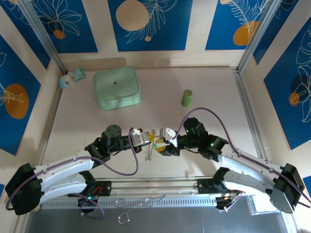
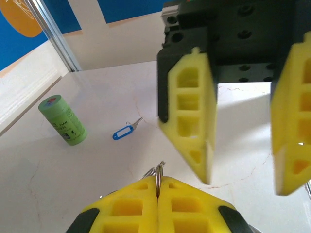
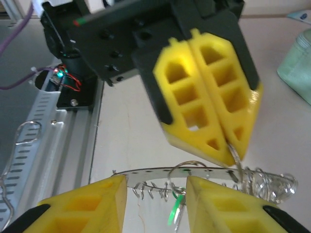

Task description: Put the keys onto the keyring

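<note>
1. The green cylinder (image 2: 63, 120) has dark print on its label and lid, too blurred to read. It stands upright, ahead and right of the left gripper (image 2: 158, 187).
2. The left gripper's fingers are pressed together, clamped on the keyring (image 3: 262, 180). In the left wrist view only a sliver of its metal shows above the pads.
3. The right gripper (image 3: 156, 183) faces it tip to tip, fingers apart and holding nothing. The keyring's silvery coils lie just ahead of its fingertips and off to the right.
4. The green key (image 3: 173, 212) is a thin green sliver hanging between the right gripper's fingers. Whether it is on the ring, I cannot tell.
5. The blue key (image 2: 124, 132) lies flat on the bare table (image 2: 73, 184), ahead-right of the left gripper and near the cylinder.
6. The mint-green case (image 1: 116, 87) sits well beyond both grippers, with open tabletop between.
</note>
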Robot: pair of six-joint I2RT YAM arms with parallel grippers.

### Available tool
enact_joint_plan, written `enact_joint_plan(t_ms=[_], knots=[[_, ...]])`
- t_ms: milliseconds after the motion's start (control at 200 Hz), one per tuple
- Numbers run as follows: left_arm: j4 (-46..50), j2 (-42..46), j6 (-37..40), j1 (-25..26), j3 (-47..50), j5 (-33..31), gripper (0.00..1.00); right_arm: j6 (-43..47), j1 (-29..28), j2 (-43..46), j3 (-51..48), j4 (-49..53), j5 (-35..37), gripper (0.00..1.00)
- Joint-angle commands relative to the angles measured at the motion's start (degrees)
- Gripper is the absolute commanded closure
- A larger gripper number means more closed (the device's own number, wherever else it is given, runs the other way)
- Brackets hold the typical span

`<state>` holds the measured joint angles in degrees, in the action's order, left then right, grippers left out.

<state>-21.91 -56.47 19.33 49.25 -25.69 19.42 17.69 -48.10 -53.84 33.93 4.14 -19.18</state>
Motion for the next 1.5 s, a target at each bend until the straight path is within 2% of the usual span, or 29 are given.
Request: enact_joint_plan(t_ms=[0,95,230,530,710,850,1025,1095,1185,1260,1345,1415,1495], knots=[[-3.33,-0.22,-1.47,-0.25,-0.49,-1.35,1.0,2.1,-1.02,1.2,-0.1,3.68,-4.05,0.63],[-2.04,-0.49,-2.23,-0.27,-1.32,-1.15,1.0,2.65,-1.39,1.26,0.65,6.3,-3.18,0.64],[0.21,-0.32,-3.91,-0.29,-2.17,0.04,1.0,1.69,-0.35,1.44,-0.13,3.88,7.29,0.75],[0.64,-1.35,-7.16,-0.74,-2.21,5.83,1.0,1.33,0.38,-0.48,0.18,1.22,7.15,0.82],[-0.04,-2.02,-7.8,-0.76,-2.33,7.67,1.0,1.47,-0.06,-2.61,1.11,0.97,7.81,0.81],[0.52,-1.84,-7.74,-0.78,-2.51,8.32,1.0,1.77,-0.13,-3.75,1.68,1.32,11.99,0.75],[2.34,-1.89,-7.45,-0.82,-3.09,8.4,1.0,2.15,-0.2,-2.78,0.98,-0.14,11.0,0.7],[3.89,-2.19,-8.84,-0.88,-3.99,5.89,1.0,2.69,-0.24,-2.14,0.93,0.4,12.46,0.7],[10.54,-3.28,-13.75,-0.88,-7.58,-1.25,1.0,3.14,0.4,-0.33,0.77,1.98,13.96,0.7],[20.32,-5.24,-18.58,-0.77,-13.0,-7.99,1.0,3.05,1.31,1.77,0.48,3.08,13.18,0.7],[32.97,-8.61,-23.42,-0.8,-20.37,-14.31,1.0,3.03,1.36,3.83,0.52,4.41,8.68,0.71],[41.85,-11.89,-25.72,-0.76,-26.31,-15.8,1.0,2.54,0.17,4.14,0.21,3.81,4.84,0.72],[49.31,-15.23,-30.7,-0.78,-32.05,-17.82,1.0,1.23,-2.27,2.31,-0.4,0.28,4.52,0.72]])
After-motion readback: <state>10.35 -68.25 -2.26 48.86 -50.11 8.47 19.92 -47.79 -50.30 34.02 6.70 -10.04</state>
